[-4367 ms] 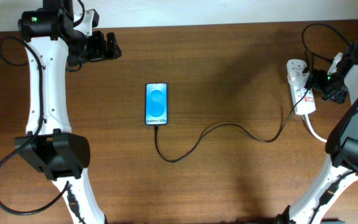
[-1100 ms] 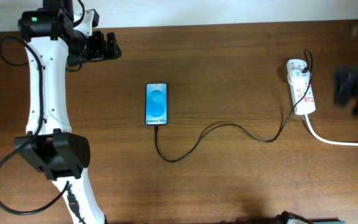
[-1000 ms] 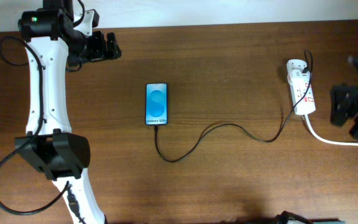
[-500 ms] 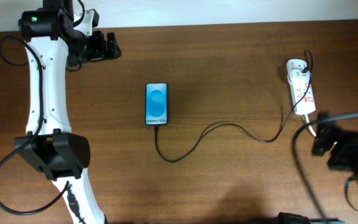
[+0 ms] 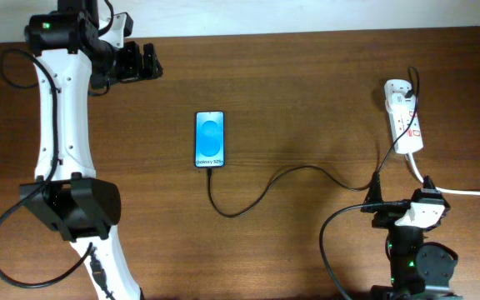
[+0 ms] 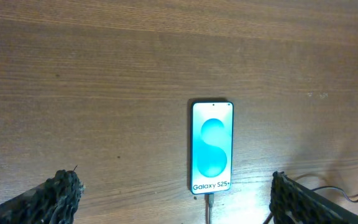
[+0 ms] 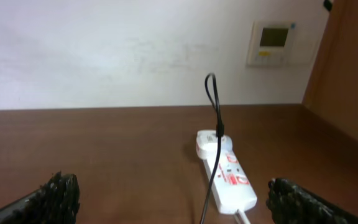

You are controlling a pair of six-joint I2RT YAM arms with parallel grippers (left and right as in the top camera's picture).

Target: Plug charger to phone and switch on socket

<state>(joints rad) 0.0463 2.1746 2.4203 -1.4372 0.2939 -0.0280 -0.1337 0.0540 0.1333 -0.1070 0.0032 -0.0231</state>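
Left arm (image 5: 57, 125): stretched along the left side of the worktop (image 5: 307, 83), from its base near the front edge up to the far edge, with the wrist turned to the right.
Left pincer (image 5: 152, 62): open wide and holding nothing. In the wrist view its two fingers sit far apart at the lower corners, and it is well apart from the phone.
Right arm (image 5: 415, 250): folded low at the front right corner, bunched over its own base. Its camera looks along the worktop toward the wall.
Right pincer (image 7: 173, 186): open and empty, with the fingers spread to both lower corners. It is near the socket but not touching it.
Phone (image 5: 210, 139): lies flat left of centre, with the screen up and lit blue and the text end toward the front.
Charger (image 5: 307, 167): its tip meets the phone's front edge. The cable dips in a loop, arcs right across the worktop, then climbs to a white plug seated in the socket's far end.
Socket (image 5: 405, 117): lies on the right side, near the far edge, lengthwise front to back, with red marks on top — the switch position cannot be made out.
White cord (image 5: 461, 192): leaves the socket's near end and runs off to the right.
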